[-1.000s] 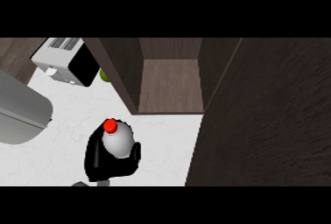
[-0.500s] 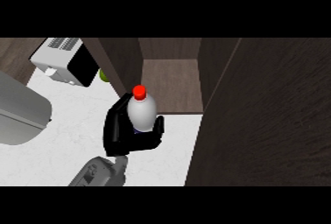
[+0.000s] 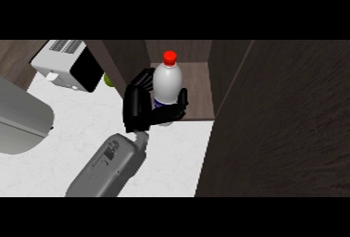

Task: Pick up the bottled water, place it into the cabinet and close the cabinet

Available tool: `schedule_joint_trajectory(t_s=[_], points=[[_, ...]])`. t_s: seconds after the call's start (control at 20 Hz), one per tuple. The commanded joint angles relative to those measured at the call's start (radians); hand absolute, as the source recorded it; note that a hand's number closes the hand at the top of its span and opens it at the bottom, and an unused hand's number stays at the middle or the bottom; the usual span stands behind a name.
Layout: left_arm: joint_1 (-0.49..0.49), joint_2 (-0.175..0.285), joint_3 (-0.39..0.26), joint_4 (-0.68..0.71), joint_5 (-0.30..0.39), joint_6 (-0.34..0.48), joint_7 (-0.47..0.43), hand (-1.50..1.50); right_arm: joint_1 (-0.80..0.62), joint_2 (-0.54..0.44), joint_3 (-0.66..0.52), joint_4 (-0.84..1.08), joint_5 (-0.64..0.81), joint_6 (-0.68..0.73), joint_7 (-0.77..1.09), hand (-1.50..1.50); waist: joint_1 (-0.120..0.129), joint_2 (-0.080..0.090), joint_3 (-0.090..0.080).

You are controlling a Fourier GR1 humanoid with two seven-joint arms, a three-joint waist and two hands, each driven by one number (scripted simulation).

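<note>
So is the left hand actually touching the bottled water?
Touching. The head view shows the left hand curled round the bottled water, with fingers on one side and the thumb on the other.

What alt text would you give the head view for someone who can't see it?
A black robot hand holds the red-capped bottled water upright at the open cabinet's mouth, above a white counter; a white appliance sits left.

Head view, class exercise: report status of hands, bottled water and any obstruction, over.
Left hand shut on bottled water, upright at the cabinet opening. Right hand not in view. Cabinet door open at the right, off the path.
</note>
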Motion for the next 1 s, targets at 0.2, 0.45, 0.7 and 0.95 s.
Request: schedule_joint_trajectory(t_s=[0.2, 0.45, 0.7, 0.95], points=[[-0.183, -0.014, 0.096, 0.228, -0.057, 0.001, 0.040, 1.50, 0.031, -0.047, 0.016, -0.160, 0.096, 0.004, 0.082, -1.50, -0.006, 0.000, 0.000], [-0.280, -0.016, 0.128, 0.370, -0.104, 0.009, 0.064, 1.50, 0.048, -0.040, 0.030, -0.150, 0.072, -0.009, 0.051, -1.50, -0.011, 0.002, 0.000], [-0.335, -0.042, 0.195, 0.537, -0.119, 0.001, -0.031, 1.50, 0.026, -0.056, -0.060, -0.093, -0.032, 0.028, -0.014, -1.50, -0.005, 0.005, 0.000], [-0.424, -0.019, 0.236, 0.705, -0.132, -0.015, -0.057, 1.50, 0.083, -0.085, -0.017, -0.118, -0.010, 0.024, -0.066, -1.50, -0.018, 0.006, 0.001]])
